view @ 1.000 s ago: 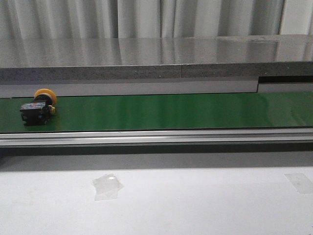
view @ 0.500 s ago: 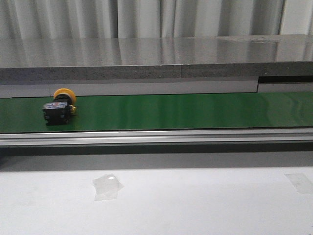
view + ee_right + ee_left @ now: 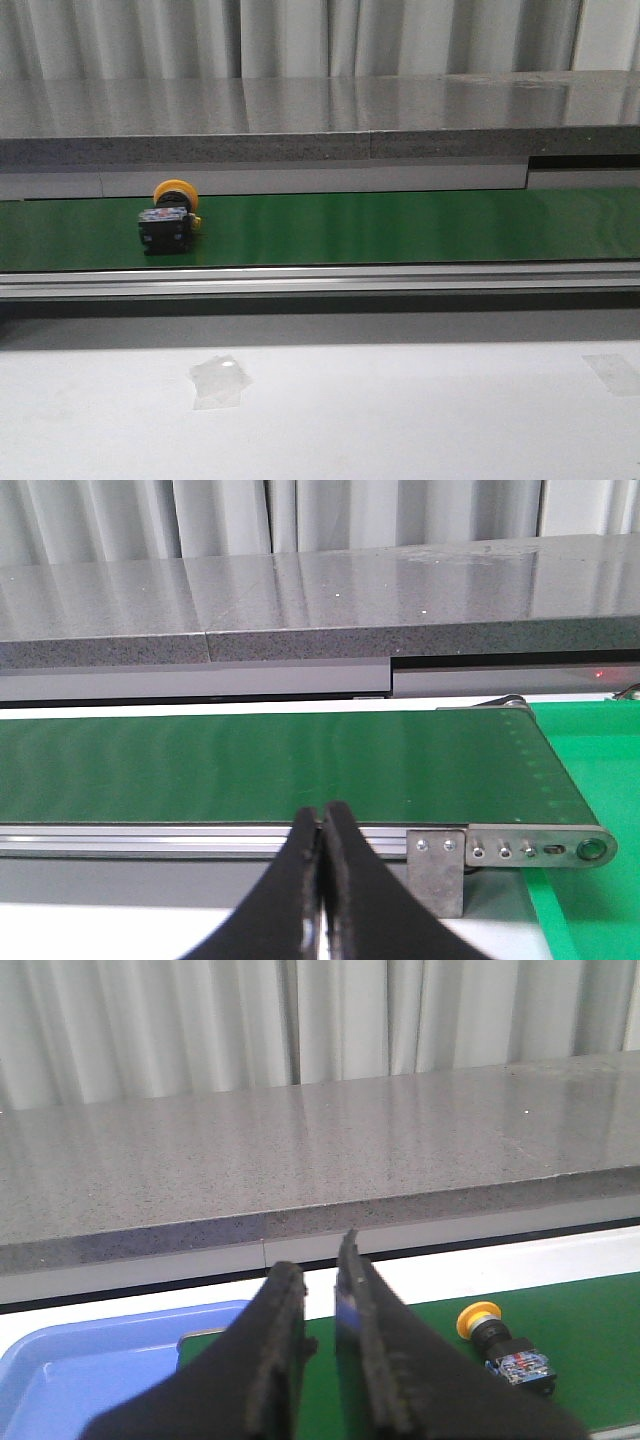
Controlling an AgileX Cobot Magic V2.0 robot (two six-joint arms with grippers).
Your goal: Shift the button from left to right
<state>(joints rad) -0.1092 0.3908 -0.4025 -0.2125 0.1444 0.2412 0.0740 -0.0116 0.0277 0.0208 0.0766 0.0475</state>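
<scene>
The button (image 3: pixel 168 220), a yellow cap on a black body, lies on its side on the green conveyor belt (image 3: pixel 400 228), left of the middle. It also shows in the left wrist view (image 3: pixel 505 1345), apart from my left gripper (image 3: pixel 320 1270) and off to one side. The left gripper's jaws stand a narrow gap apart and hold nothing. My right gripper (image 3: pixel 322 812) is shut and empty, in front of the belt's right end (image 3: pixel 520 845). Neither gripper shows in the front view.
A blue tray (image 3: pixel 90 1380) sits at the belt's left end. A green surface (image 3: pixel 600 770) lies beyond its right end. A grey stone shelf (image 3: pixel 320 120) runs behind the belt. A metal rail (image 3: pixel 320 280) fronts it. Tape patches (image 3: pixel 220 380) lie on the white table.
The button has travelled to the right along the belt, from the far left toward the middle. No gripper is near it in the front view.
</scene>
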